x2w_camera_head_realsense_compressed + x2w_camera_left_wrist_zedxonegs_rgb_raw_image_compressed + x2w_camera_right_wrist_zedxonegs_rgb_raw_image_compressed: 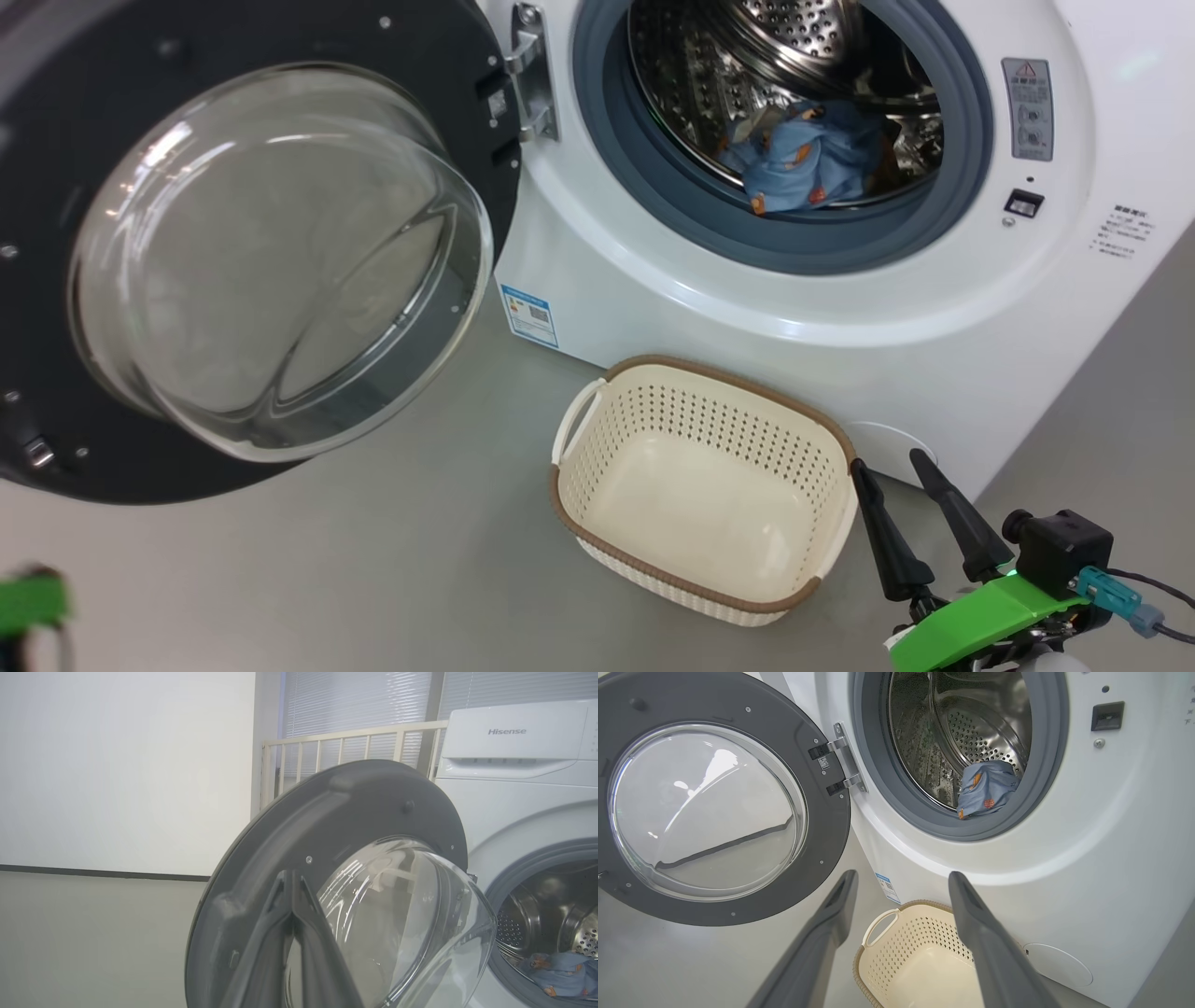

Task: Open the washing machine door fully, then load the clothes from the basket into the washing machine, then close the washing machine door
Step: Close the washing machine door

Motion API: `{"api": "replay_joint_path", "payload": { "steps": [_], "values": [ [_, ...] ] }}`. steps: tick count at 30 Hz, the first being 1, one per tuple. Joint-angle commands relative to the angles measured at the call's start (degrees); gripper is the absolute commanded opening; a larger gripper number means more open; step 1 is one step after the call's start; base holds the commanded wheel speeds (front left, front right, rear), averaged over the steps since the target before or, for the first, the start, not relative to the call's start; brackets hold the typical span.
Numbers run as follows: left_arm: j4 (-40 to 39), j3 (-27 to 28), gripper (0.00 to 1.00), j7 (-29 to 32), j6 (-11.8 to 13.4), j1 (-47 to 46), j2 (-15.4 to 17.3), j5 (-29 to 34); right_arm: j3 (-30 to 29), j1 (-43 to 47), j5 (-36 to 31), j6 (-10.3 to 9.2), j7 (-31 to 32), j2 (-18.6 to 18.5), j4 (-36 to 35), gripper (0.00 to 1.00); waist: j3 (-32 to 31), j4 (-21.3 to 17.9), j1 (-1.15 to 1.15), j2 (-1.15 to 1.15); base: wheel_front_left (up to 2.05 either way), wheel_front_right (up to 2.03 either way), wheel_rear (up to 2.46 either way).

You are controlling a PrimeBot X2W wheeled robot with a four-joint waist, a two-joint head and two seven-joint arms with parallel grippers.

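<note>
Here the door (280, 261) stands wide, clothes (803, 154) inside the washing machine (709, 308). The basket (709, 425) sits beside the spread right gripper (888, 460); the left gripper (292, 882) is clenched, empty.

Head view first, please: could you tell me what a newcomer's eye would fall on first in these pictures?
The washing machine door stands wide open at the left, its clear glass bowl bulging outward. Right of it, light blue printed clothes lie inside the washing machine. The basket on the floor before it is empty.
</note>
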Motion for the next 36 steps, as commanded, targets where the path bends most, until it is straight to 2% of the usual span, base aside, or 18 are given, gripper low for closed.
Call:
{"api": "replay_joint_path", "payload": {
  "steps": [1, 7, 14, 16, 21, 26, 29, 36],
  "values": [
    [-1.6, 2.7, 0.0, -0.4, -0.1, -4.6, 4.7, -2.3, 1.0, -0.5, -0.8, 0.09, -0.4, -0.2, -1.6, 1.0, 1.0, -0.8, 0.0, 0.0, 0.0, 0.0, 0.0],
    [4.1, 2.4, 0.0, -0.4, -0.2, -13.0, 17.2, -10.9, 0.6, -1.5, -1.1, 0.09, -0.4, -0.5, -1.9, 1.0, 2.8, -2.2, 0.0, 0.0, 0.0, 0.0, 0.0],
    [19.1, 0.1, 0.0, 0.9, -0.2, -22.7, 27.9, -25.3, 1.0, -2.9, -1.3, 0.09, -0.4, -1.0, -2.3, 1.0, 5.3, -3.9, 0.0, 0.0, 0.0, 0.0, 0.0],
    [23.6, -0.4, 0.0, 4.7, -0.2, -25.6, 29.1, -32.9, 1.2, -3.4, -1.4, 0.09, -0.4, -1.0, -2.2, 1.0, 5.9, -4.3, 0.0, 0.0, 0.0, 0.0, 0.0],
    [31.3, -1.6, 0.0, 16.0, -0.2, -30.7, 34.4, -46.6, 1.4, -3.9, -1.6, 0.09, -0.4, -1.0, -2.2, 1.0, 7.2, -4.5, 0.0, 0.0, 0.0, 0.0, 0.0],
    [37.6, -1.8, 0.0, 28.2, -0.2, -34.1, 36.1, -56.9, 1.6, -4.2, -1.7, 0.09, -0.4, -1.2, -2.1, 1.0, 7.9, -4.3, 0.0, 0.0, 0.0, 0.0, 0.0],
    [39.6, -2.7, 0.0, 36.0, -0.2, -34.5, 37.2, -60.7, 2.0, -4.3, -1.7, 0.09, -0.4, -1.3, -2.0, 1.0, 8.0, -4.3, 0.0, 0.0, 0.0, 0.0, 0.0],
    [41.7, -2.8, 0.0, 41.8, -0.2, -34.0, 38.8, -63.6, 2.3, -4.2, -1.5, 0.09, -0.4, -1.7, -2.1, 1.0, 8.0, -4.1, 0.0, 0.0, 0.0, 0.0, 0.0]
  ]
}}
